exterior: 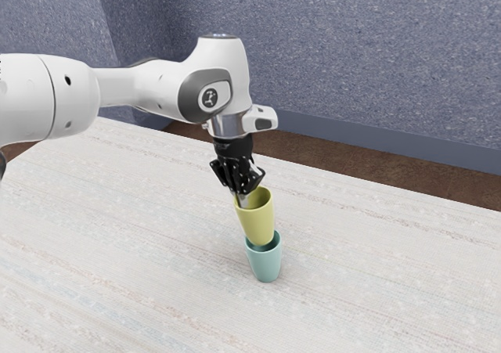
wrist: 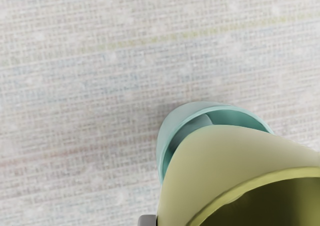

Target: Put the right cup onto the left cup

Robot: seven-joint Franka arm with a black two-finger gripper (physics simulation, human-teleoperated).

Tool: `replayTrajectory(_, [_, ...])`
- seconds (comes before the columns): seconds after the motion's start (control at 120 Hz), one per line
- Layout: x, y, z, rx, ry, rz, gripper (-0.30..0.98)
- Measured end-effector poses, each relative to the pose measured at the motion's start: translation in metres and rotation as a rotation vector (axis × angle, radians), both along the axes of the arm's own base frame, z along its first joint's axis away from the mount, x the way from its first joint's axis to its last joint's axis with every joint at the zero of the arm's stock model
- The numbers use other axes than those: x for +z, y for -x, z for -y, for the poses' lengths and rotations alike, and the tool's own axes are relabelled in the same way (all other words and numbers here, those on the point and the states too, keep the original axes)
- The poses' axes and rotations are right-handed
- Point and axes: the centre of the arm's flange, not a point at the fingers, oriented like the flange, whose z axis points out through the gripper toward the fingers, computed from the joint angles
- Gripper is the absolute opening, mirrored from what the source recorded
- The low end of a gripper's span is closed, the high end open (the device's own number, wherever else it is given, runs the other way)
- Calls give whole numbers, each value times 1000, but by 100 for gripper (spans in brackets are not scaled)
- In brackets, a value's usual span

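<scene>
The yellow cup point(exterior: 258, 221) is above the teal cup point(exterior: 266, 268), its base over the teal cup's open mouth. It leans a little, with its rim toward the exterior view's left and its base toward the exterior view's right. Whether the base touches the teal cup's inside is hard to tell. The teal cup stands upright on the worktop point(exterior: 117, 235), its inner wall showing around part of the yellow cup's base. The fingers point(exterior: 242, 201) grip the yellow cup by its wall, at the rim's side toward the exterior view's left; in the wrist view a grey fingertip point(wrist: 147, 220) lies against its outside. The arm point(exterior: 125, 91) reaches in from the exterior view's left, roughly level, then bends down at the wrist, so the hand point(exterior: 236, 161) points down at the yellow cup.
</scene>
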Motion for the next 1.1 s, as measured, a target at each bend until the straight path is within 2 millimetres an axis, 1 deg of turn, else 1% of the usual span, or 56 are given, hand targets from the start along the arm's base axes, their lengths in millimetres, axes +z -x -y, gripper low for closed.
replayTrajectory(0.142, [-10,-2,0,1,0,-11,-10])
replayTrajectory(0.233, [-13,-2,0,2,2,-10,-10])
replayTrajectory(0.325, [-13,-2,3,-1,7,-2,10])
replayTrajectory(0.433, [-5,-1,5,-6,12,16,33])
replayTrajectory(0.508, [5,1,4,-10,13,32,43])
replayTrajectory(0.6, [21,5,3,-14,14,55,52])
replayTrajectory(0.667, [32,9,3,-19,15,66,57])
replayTrajectory(0.817, [65,20,1,-27,18,96,63])
replayTrajectory(0.992, [95,29,-17,-55,-35,134,66])
replayTrajectory(1.1, [112,36,-40,-63,-66,145,67])
